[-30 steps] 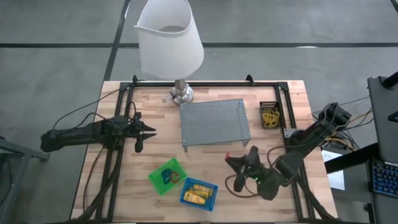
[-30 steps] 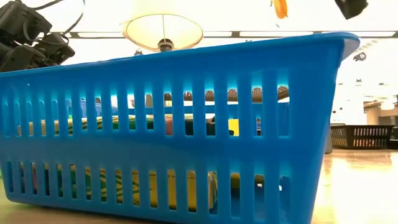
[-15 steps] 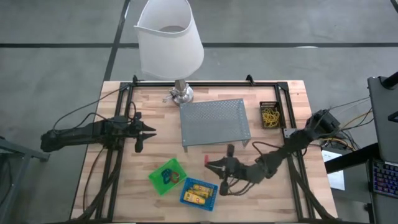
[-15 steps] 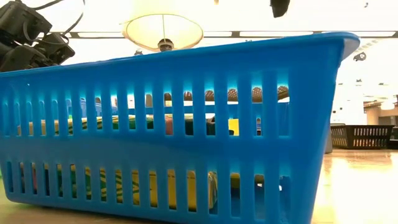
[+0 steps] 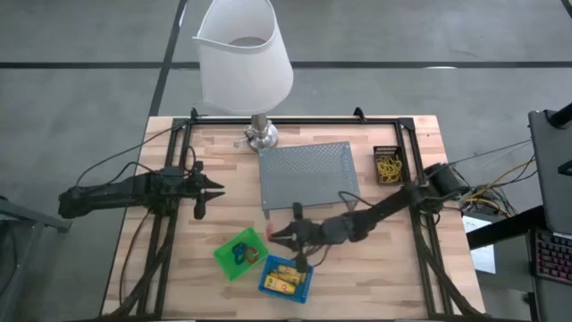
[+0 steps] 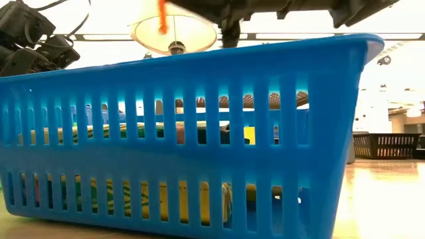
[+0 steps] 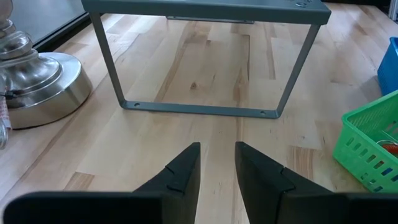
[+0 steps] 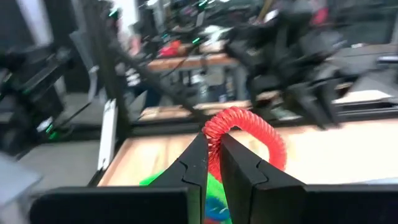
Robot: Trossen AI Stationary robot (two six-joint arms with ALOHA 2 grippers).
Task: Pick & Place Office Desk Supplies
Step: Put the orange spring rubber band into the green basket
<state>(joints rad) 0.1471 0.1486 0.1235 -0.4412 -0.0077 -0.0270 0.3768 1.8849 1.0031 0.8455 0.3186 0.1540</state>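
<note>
My right gripper (image 5: 275, 236) reaches across the table's near half and is shut on a red coiled loop (image 8: 249, 134), just right of the green bin (image 5: 239, 253), which holds red and blue loops. In the low view the loop (image 6: 161, 13) hangs above the blue bin (image 6: 199, 133). The blue bin (image 5: 286, 277) holds yellow sticks. The black bin (image 5: 389, 167) with yellow rubber bands stands at the right. My left gripper (image 5: 210, 188) waits at the left, fingers (image 7: 186, 171) a narrow gap apart, holding nothing. My right gripper pinches the red loop by one side of its coil (image 8: 214, 129) between the two fingertips. The loop is lifted clear of the table, and the rest of the ring stands out beyond the fingertips.
A grey mesh tray (image 5: 308, 174) stands mid-table on thin legs, just beyond my right arm. A white-shaded lamp (image 5: 243, 54) with a metal base (image 7: 31, 81) stands at the far edge. Bare wood lies between my left gripper and the tray.
My right gripper has travelled from the near right part of the table toward the left edge, the arm stretching out low along the tray's near side. It has carried the red loop, still shut on it, to just beside the green bin.
</note>
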